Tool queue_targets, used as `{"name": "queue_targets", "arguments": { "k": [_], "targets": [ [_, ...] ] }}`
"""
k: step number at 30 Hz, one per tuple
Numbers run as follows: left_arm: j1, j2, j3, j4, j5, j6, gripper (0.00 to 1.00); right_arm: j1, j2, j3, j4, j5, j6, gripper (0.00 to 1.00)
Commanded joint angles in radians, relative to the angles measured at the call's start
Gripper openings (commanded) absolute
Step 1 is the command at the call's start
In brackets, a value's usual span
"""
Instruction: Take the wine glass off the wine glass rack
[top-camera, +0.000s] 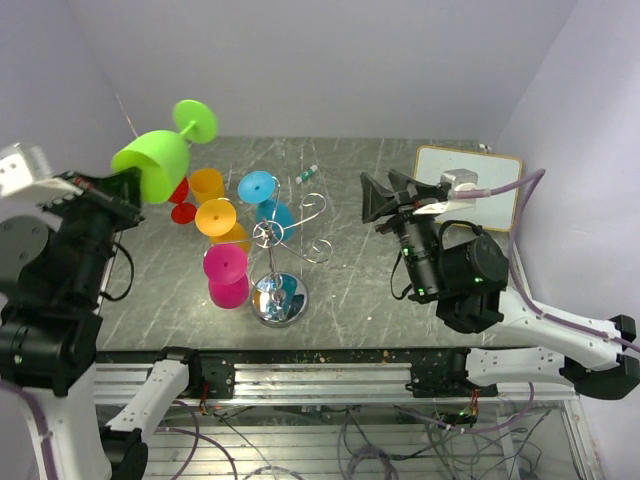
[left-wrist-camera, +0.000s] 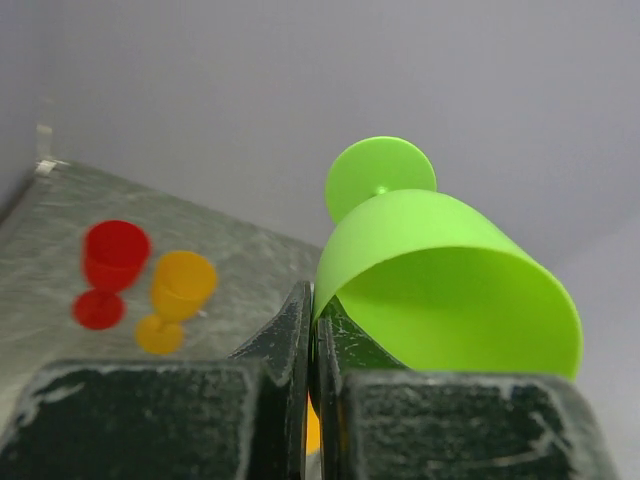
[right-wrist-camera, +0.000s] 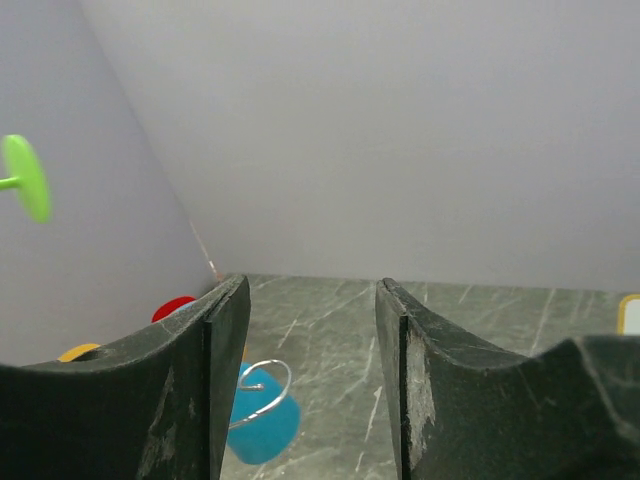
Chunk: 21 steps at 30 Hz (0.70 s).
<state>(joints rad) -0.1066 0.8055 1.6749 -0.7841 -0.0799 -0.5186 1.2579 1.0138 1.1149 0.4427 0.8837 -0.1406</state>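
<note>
Pale lavender walls are closing in from 9, 12 and 3 o'clock — the light is falling evenly. A grey marbled table is filling the middle.

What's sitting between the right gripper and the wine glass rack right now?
Nothing. In the top view, only bare marbled table separates the open right gripper from the nearest curled hooks of the wine glass rack.
</note>
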Motion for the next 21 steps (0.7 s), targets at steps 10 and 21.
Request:
{"name": "queue_targets", "arguments": {
  "k": [10,21],
  "targets": [
    [-0.002,0.039,-0.119,-0.107,-0.476,-0.001,0.07,-0.001,-0.104,-0.050,-0.083,0.065,0.038,0.56],
    [0.022,0.213,-0.216,-0.226,-0.557,-0.163,0.07,0.000,-0.121,-0.061,-0.167,0.077,0.082,0.58]
  ]
}}
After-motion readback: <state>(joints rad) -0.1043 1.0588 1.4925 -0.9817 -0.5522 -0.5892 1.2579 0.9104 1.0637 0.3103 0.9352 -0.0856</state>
